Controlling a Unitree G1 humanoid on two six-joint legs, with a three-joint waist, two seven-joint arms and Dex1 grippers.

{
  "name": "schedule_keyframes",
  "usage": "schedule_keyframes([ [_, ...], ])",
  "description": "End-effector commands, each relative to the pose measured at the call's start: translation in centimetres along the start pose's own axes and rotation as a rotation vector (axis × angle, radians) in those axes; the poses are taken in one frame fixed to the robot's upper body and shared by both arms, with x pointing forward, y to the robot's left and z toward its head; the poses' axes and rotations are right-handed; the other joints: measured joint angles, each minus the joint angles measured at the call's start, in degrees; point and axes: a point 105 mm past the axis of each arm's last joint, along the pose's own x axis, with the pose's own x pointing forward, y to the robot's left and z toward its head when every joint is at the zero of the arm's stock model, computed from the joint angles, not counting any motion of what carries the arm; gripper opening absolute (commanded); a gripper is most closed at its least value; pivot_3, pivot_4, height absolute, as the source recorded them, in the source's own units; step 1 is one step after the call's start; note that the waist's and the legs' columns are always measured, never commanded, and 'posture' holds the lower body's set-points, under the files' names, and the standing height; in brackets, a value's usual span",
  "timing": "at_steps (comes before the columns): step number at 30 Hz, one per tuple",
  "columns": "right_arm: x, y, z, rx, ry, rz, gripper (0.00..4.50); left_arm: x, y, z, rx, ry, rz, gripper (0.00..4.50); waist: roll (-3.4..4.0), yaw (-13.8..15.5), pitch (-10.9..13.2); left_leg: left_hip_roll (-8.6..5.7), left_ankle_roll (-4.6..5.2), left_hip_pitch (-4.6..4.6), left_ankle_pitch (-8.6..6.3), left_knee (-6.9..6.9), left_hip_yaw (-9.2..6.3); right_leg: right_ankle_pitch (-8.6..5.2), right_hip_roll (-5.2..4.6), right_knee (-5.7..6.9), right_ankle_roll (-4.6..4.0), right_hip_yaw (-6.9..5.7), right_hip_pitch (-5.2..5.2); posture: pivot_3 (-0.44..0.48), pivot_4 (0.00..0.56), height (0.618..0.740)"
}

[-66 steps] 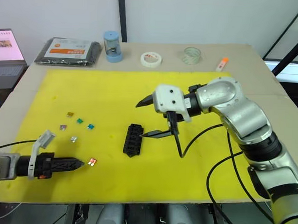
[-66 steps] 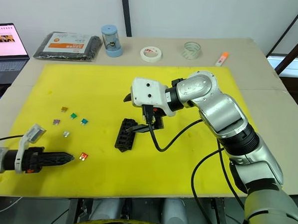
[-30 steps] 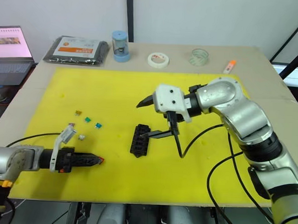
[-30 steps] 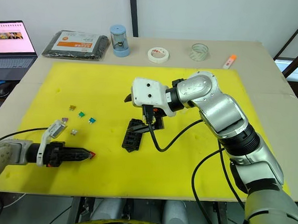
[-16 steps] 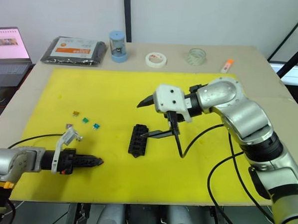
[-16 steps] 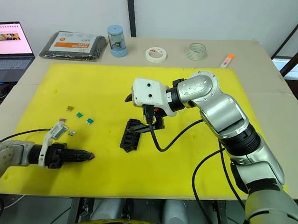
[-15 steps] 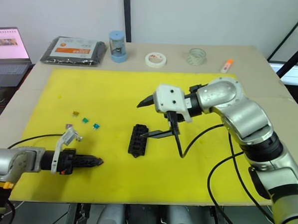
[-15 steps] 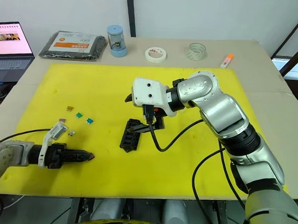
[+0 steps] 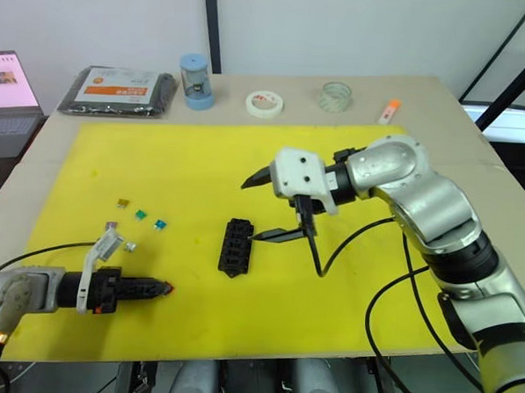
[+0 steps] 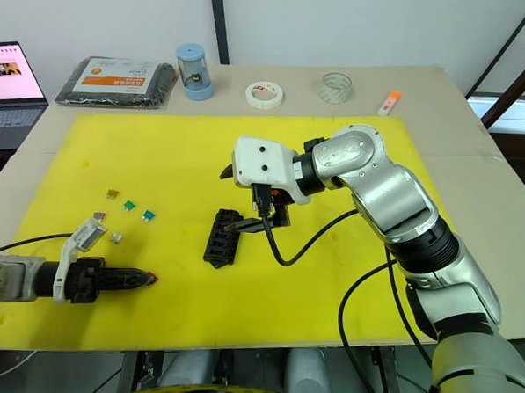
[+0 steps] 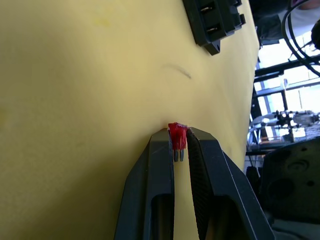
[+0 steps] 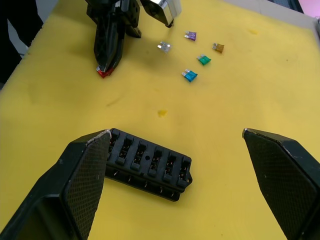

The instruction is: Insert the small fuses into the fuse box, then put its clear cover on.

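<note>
Yellow mat (image 9: 194, 166) covers the counter. Left hand (image 11: 179, 146) pinches a red fuse (image 11: 177, 136) low over the mat. Loose fuses (image 10: 136, 211) lie beyond it. Fuse box (image 9: 236, 246) sits mid-mat, beside the wide-spread right hand (image 9: 266, 207).

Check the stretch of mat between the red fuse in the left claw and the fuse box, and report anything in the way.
Nothing visible blocks it. The left claw is shut on the red fuse, and bare yellow mat lies between it and the fuse box. The right claw is open, one finger close beside the box's far side, off that path.
</note>
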Motion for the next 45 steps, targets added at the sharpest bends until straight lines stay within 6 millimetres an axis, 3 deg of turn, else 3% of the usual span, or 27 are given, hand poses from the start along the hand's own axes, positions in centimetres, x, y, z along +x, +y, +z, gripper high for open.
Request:
schedule_keyframes([
  [1,-0.3,-0.2,0.9,-0.049,-0.015,-0.012,4.5,-0.1,-0.2,-0.5,0.004,0.025,0.004,0.53,0.0,0.0,0.0,0.01,0.0,0.0,0.0,0.0,0.01,0.0,0.0,0.0,0.0,0.0,-0.01,0.0,0.15,0.74],
  [4,-0.3,-0.2,1.0,-0.051,-0.016,-0.01,4.5,-0.1,-0.1,-0.5,0.006,0.023,0.009,0.53,0.0,0.0,0.0,0.03,-0.01,-0.01,0.0,0.0,0.03,0.0,0.0,0.0,0.0,0.0,-0.04,0.0,0.15,0.74],
  [7,-0.3,-0.2,1.0,-0.051,-0.016,-0.01,4.5,-0.1,0.0,-0.5,0.008,0.022,0.013,0.03,0.0,0.0,0.0,0.04,-0.01,-0.02,0.0,0.0,0.04,0.0,0.0,0.0,0.0,0.0,-0.05,0.0,0.15,0.74],
  [13,-0.3,-0.2,0.9,-0.05,-0.012,-0.01,4.5,-0.4,-0.2,-0.2,0.014,0.017,0.013,0.03,0.01,0.1,0.0,0.05,-0.01,-0.02,0.01,0.0,0.04,0.0,0.0,0.0,0.0,0.0,-0.05,0.0,0.15,0.74],
  [18,-0.4,-0.1,0.9,-0.045,-0.012,-0.011,4.5,-0.9,-1.0,1.3,0.052,-0.05,0.0,0.03,-0.01,0.1,0.0,0.09,-0.02,-0.05,0.01,0.0,0.04,0.0,0.0,0.01,0.0,-0.01,-0.09,0.0,0.15,0.74],
  [25,-1.4,0.8,0.4,0.065,-0.047,-0.012,4.5,-1.3,-5.3,7.1,0.343,-0.283,-0.053,0.03,-0.14,0.5,0.0,0.14,-0.13,-0.14,0.07,0.01,-0.05,0.0,-0.07,-0.01,-0.01,-0.15,-0.07,0.0,0.15,0.74],
  [32,-5.1,-1.2,3.2,0.398,-0.28,-0.115,4.5,0.1,-12.7,12.7,0.72,-0.435,-0.15,0.03,-0.13,0.4,0.1,0.15,-0.18,-0.05,0.09,0.0,-0.12,0.01,-0.1,-0.01,-0.01,-0.16,0.05,0.0,0.15,0.74],
  [37,-7.2,-1.6,5.1,0.574,-0.39,-0.091,4.5,1.6,-15.6,14.0,0.831,-0.454,-0.245,0.03,-0.13,0.3,0.1,0.25,-0.24,-0.06,0.13,-0.06,-0.16,0.02,0.02,0.02,0.0,-0.22,0.06,0.0,0.15,0.74],
  [42,-7.4,-1.8,6.4,0.634,-0.444,-0.073,4.5,3.2,-17.0,14.7,0.856,-0.453,-0.333,0.03,-0.13,0.3,0.1,0.26,-0.27,-0.08,0.15,-0.06,-0.18,0.02,0.18,0.04,0.0,-0.35,0.09,0.0,0.15,0.74],
  [45,-7.2,-1.7,6.9,0.638,-0.454,-0.065,3.89,3.5,-17.3,14.9,0.855,-0.452,-0.363,0.0,-0.13,0.3,0.1,0.28,-0.27,-0.08,0.15,-0.06,-0.18,0.03,0.28,0.04,0.01,-0.35,0.11,0.0,0.15,0.74],
])
